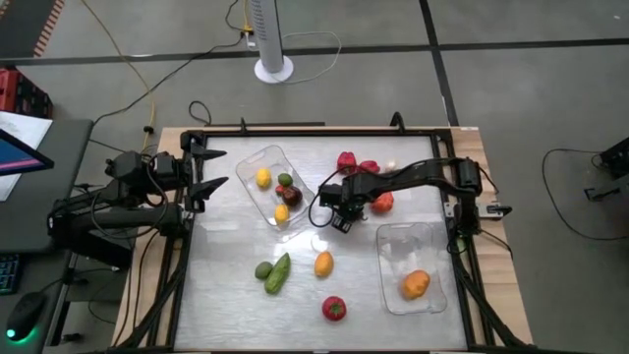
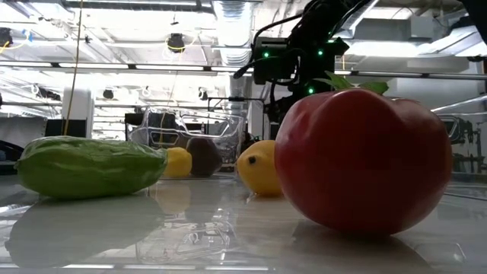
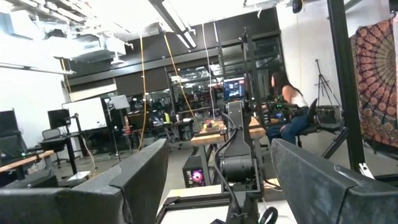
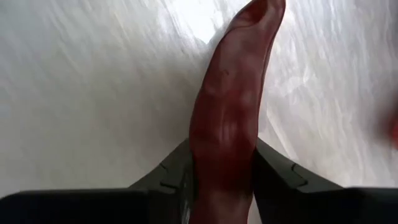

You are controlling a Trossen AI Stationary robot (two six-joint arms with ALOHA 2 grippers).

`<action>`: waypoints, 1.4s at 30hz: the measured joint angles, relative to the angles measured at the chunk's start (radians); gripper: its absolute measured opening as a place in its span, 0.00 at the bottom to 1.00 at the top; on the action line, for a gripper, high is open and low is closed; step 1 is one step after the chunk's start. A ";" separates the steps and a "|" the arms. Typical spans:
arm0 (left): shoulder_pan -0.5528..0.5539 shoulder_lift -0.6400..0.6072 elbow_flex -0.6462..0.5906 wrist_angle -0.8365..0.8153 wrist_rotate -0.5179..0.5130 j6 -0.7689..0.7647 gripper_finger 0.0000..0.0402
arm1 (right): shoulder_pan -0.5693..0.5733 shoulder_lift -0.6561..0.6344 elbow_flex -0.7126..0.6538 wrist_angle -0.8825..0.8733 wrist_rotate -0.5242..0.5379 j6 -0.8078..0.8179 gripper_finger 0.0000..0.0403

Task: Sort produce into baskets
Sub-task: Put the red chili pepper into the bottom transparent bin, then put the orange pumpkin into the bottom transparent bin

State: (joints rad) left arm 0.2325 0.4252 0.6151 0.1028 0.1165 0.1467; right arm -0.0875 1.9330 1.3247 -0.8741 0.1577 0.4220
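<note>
Left gripper waits spread apart at the worktop's left edge. Right gripper, mid-worktop between the two baskets, is clamped on a long red pepper; keep that squeeze steady while carrying it basketward.

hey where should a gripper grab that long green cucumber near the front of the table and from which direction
Grip the green cucumber across its narrow middle, coming straight down from above. It lies flat and slanted, so turn the fingers square to its long axis. Watch the lime right beside it on one side.
</note>
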 joint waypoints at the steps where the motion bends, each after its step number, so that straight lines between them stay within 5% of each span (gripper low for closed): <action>1: 0.000 0.000 0.000 0.000 0.000 0.000 0.67 | 0.000 -0.003 0.005 -0.016 0.000 -0.005 0.37; 14: 0.000 0.000 0.000 -0.011 0.000 0.001 0.67 | 0.102 -0.290 0.114 -0.345 0.026 0.072 0.44; 19: 0.000 0.000 0.000 -0.012 0.000 -0.004 0.67 | 0.236 -0.428 0.114 -0.530 -0.026 0.240 0.43; 23: 0.000 0.000 0.000 -0.012 0.000 -0.008 0.67 | 0.363 -0.504 0.112 -0.601 -0.171 0.461 0.46; 28: 0.000 0.000 0.000 -0.002 0.000 -0.008 0.67 | 0.471 -0.543 0.112 -0.636 -0.098 0.615 0.56; 35: 0.000 0.000 0.000 0.001 0.000 -0.004 0.67 | 0.426 -0.526 0.112 -0.687 -0.075 0.598 0.68; 42: 0.000 0.000 0.000 0.000 0.000 -0.003 0.67 | 0.226 -0.441 0.112 -0.665 0.135 0.420 0.70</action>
State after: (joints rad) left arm 0.2321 0.4252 0.6155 0.1027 0.1165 0.1442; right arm 0.1385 1.4924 1.4364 -1.5387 0.2927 0.8415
